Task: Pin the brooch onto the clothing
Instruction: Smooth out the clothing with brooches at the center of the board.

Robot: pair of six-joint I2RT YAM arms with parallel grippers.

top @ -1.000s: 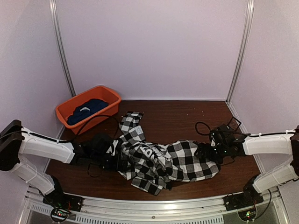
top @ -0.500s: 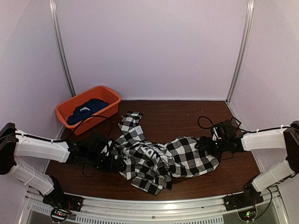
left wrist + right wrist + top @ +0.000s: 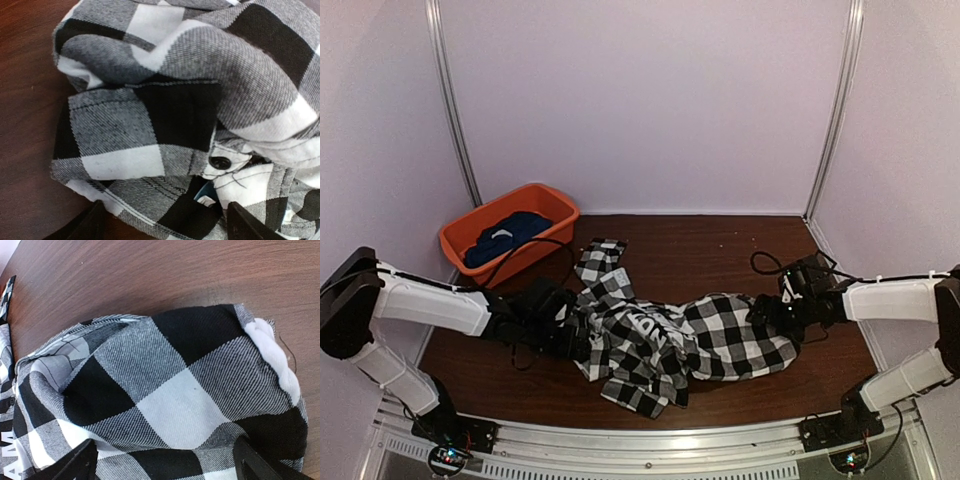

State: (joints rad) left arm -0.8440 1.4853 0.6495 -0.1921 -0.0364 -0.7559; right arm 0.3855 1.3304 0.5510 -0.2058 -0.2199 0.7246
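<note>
The checked shirt (image 3: 690, 335) is lying crumpled across the middle of the desk (image 3: 700, 250). The left hand (image 3: 170, 222) is sitting at its left end, fingers apart over fabric; the right hand (image 3: 165, 464) likewise at its right end.

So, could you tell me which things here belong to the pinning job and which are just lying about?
For the job: checked shirt; left gripper and right gripper, both open at the shirt's ends. No brooch is clearly visible.

Lying about: orange tub; navy garment inside it.
</note>
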